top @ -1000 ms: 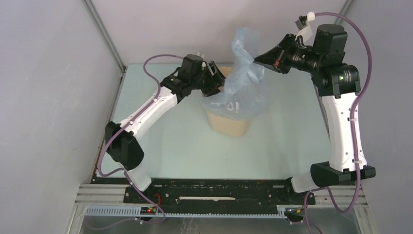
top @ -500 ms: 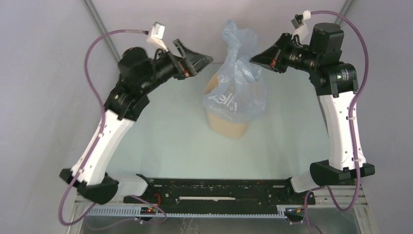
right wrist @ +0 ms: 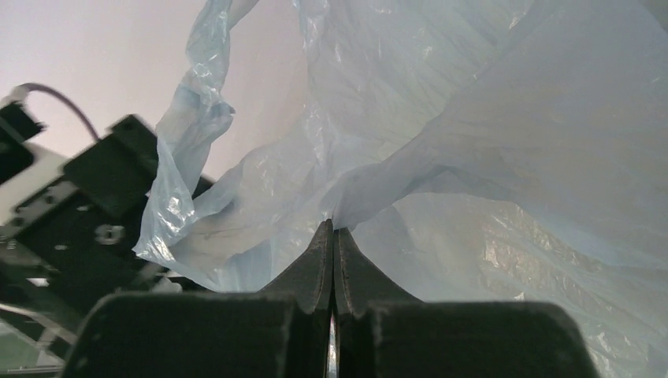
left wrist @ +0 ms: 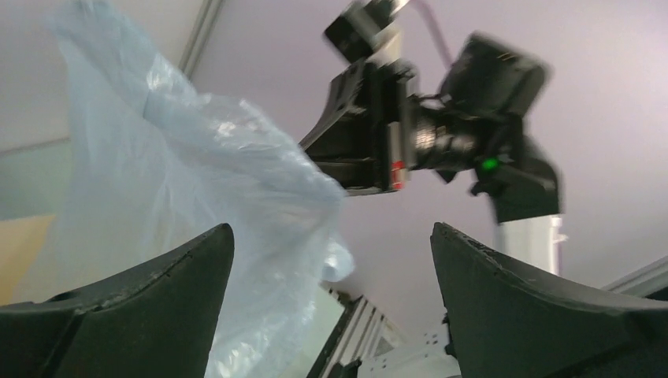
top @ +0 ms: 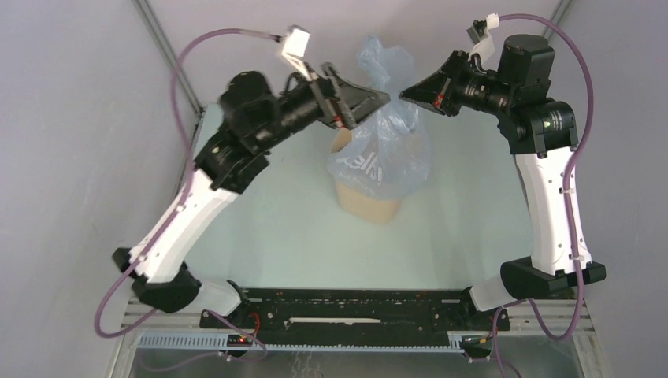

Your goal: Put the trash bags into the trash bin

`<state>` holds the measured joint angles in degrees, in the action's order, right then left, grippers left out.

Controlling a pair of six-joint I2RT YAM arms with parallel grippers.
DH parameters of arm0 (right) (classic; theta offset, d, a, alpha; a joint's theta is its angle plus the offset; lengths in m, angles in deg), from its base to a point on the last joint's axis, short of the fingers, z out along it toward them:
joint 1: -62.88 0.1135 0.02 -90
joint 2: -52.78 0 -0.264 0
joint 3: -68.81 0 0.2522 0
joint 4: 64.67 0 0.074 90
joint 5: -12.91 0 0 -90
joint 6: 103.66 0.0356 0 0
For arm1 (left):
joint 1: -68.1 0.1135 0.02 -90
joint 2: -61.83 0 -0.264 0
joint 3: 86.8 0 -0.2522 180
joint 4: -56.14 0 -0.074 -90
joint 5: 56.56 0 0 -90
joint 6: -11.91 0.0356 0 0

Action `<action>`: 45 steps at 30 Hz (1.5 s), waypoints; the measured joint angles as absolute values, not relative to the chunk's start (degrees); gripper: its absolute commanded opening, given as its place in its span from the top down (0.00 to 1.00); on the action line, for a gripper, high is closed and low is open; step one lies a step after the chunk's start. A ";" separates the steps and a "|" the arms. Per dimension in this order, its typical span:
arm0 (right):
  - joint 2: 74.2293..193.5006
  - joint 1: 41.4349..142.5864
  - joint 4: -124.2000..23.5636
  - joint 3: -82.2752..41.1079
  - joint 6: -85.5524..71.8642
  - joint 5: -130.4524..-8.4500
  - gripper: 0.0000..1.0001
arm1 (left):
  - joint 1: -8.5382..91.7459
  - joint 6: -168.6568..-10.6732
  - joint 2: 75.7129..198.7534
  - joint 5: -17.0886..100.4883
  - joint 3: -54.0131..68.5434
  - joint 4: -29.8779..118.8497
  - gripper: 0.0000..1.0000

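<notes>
Pinched tight between the jaws of the right gripper [right wrist: 332, 233], at bottom centre of the right wrist view: a gathered fold of the trash bag [right wrist: 473, 118]. Pressed together on that film, with no gap showing. Fans out above and to the right as crinkly, translucent pale blue, filling most of that frame. Hangs as a twisted strip at upper left, in front of the dark body of the other arm.

Spread wide at the left gripper [left wrist: 331, 232], with the jaws as two dark wedges at lower left and lower right of the left wrist view, gripping nothing. Shows the bag [left wrist: 181, 197] across the left-hand wedge and partway into the gap. Cannot tell whether film and wedge touch.

From the top external view, points in from the upper left at the left gripper [top: 364, 90], just beside the bag's raised neck. Faces the right gripper [top: 406, 94] across that neck, at upper centre of the frame.

Holds the trash bag [top: 386, 150] up there, bunched above the pinch. Drapes lower down over the mouth and right side of the trash bin [top: 366, 201], white lettering toward the camera.

Stands upright near the frame's centre on the pale tabletop [top: 276, 228], beige, with the left rim bare. Cannot tell how much film, if any, lies inside.
</notes>
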<state>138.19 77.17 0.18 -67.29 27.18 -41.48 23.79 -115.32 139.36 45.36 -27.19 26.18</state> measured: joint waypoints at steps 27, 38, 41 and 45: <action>132.05 64.77 1.09 -62.24 26.61 -37.54 0.22 | 23.64 -108.63 144.85 21.58 -32.31 7.77 0.81; 126.52 69.93 2.47 -47.19 19.55 -41.91 0.26 | 28.20 -114.53 144.13 25.41 -30.95 11.27 0.84; 130.19 75.53 1.99 -46.81 17.37 -45.61 0.46 | 28.62 -115.38 145.57 27.70 -31.46 11.75 0.87; 134.45 79.64 1.29 -44.04 14.79 -51.22 0.58 | 28.82 -116.35 149.79 30.13 -33.12 12.01 0.91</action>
<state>134.45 79.64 1.29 -44.04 14.79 -51.22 28.82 -116.35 149.79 30.13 -33.12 12.01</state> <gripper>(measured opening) 0.477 0.116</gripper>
